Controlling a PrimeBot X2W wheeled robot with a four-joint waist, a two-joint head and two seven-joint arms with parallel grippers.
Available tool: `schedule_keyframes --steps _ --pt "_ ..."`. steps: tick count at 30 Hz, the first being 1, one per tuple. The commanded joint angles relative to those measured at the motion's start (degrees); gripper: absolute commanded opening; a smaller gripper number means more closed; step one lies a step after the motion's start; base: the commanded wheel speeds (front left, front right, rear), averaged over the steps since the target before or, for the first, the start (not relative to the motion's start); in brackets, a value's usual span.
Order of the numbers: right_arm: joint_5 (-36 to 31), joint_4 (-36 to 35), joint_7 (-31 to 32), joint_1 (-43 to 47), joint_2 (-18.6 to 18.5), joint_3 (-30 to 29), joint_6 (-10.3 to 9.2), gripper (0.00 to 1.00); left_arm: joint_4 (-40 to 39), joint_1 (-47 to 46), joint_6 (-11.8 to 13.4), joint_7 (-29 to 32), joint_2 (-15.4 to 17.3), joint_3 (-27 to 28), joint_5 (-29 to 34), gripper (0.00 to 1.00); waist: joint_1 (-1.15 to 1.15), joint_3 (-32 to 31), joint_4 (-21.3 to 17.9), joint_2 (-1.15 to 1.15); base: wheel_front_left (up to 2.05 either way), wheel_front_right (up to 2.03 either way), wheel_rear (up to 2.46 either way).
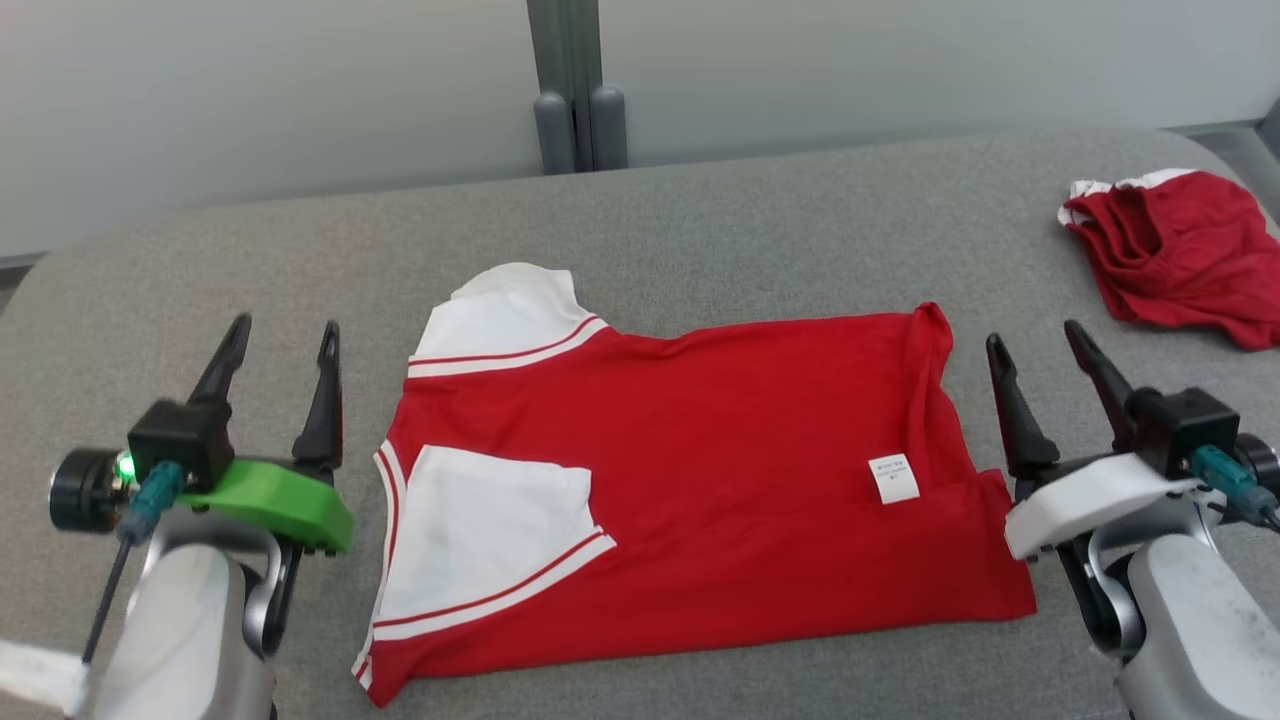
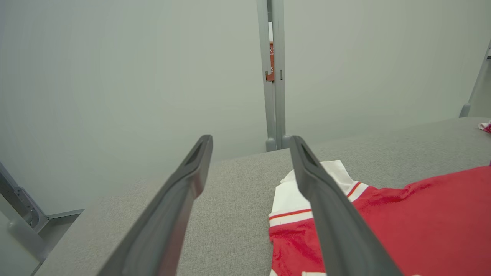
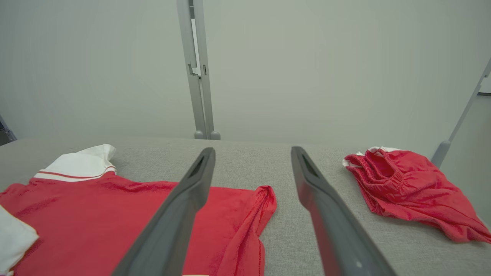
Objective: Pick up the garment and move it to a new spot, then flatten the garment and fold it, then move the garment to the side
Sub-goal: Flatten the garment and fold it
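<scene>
The garment (image 1: 700, 470) is a red shirt with white, red-striped sleeves, spread fairly flat at the middle of the grey table with its collar end to the left and a white label near its right end. It appears too in the left wrist view (image 2: 422, 214) and the right wrist view (image 3: 96, 214). My left gripper (image 1: 283, 342) stands open just left of the shirt, holding nothing; its fingers (image 2: 330, 207) frame bare table. My right gripper (image 1: 1038, 345) stands open just right of the shirt's hem, also holding nothing.
A second red piece of clothing (image 1: 1180, 250) lies crumpled at the table's far right corner, also in the right wrist view (image 3: 410, 188). The grey padded table (image 1: 700, 230) has a rounded far edge. Behind it stand pale wall panels and a grey post (image 1: 575, 90).
</scene>
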Motion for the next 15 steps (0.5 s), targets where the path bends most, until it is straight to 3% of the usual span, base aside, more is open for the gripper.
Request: schedule_keyframes --steps 1,6,15 --pt "-0.1 1.6 0.6 -2.6 -0.6 0.6 -0.04 1.00 1.0 -3.5 -0.2 0.5 1.1 -1.6 -0.7 1.00 0.00 3.2 -0.4 0.00 0.00 0.00 0.00" --pt "0.0 7.8 3.6 -12.4 -2.3 3.4 -0.04 1.00 5.8 -14.8 -0.2 3.3 4.6 -9.6 -5.5 1.00 0.00 9.2 -1.3 0.00 0.00 0.00 0.00" --pt "2.7 21.7 4.9 -27.0 -2.8 9.9 -0.04 1.00 12.9 -29.1 -0.2 10.8 11.7 -26.5 -20.3 1.00 0.00 17.4 -3.2 0.00 0.00 0.00 0.00"
